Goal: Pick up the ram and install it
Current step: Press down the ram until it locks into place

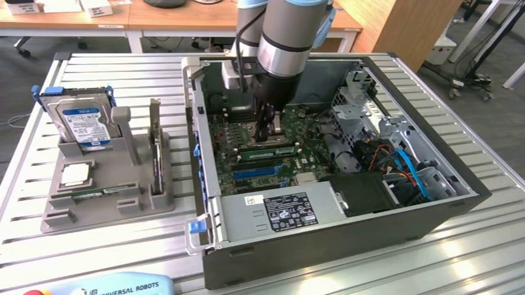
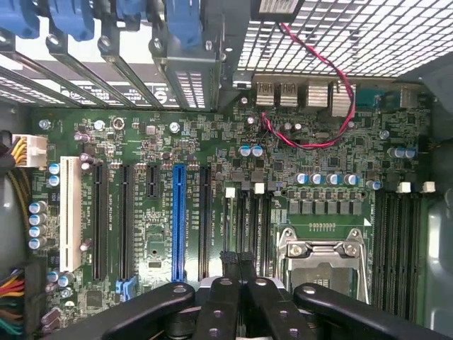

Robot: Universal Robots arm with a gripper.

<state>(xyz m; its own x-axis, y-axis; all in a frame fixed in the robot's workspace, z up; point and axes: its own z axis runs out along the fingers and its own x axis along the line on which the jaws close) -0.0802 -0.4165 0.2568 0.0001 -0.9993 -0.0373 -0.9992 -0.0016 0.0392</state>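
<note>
My gripper (image 1: 264,136) reaches down into the open computer case (image 1: 459,203), over the motherboard. Its black fingers (image 2: 225,263) are pressed together with nothing visible between them. Just below the tips, a slim green ram stick (image 1: 267,150) stands on edge in a memory slot beside the processor socket (image 2: 322,265). I cannot tell whether the fingertips touch it. In the wrist view the tips sit over the row of dark memory slots (image 2: 244,227). Another slim green stick (image 1: 97,193) lies in the grey holder (image 1: 107,209) outside the case.
The holder also carries a silver hard drive with a blue label (image 1: 82,123), a small square processor chip (image 1: 75,174) and an upright card (image 1: 156,153). Inside the case are a power supply (image 1: 283,212), a drive cage (image 1: 361,104), a blue expansion slot (image 2: 178,219) and a red cable (image 2: 325,71).
</note>
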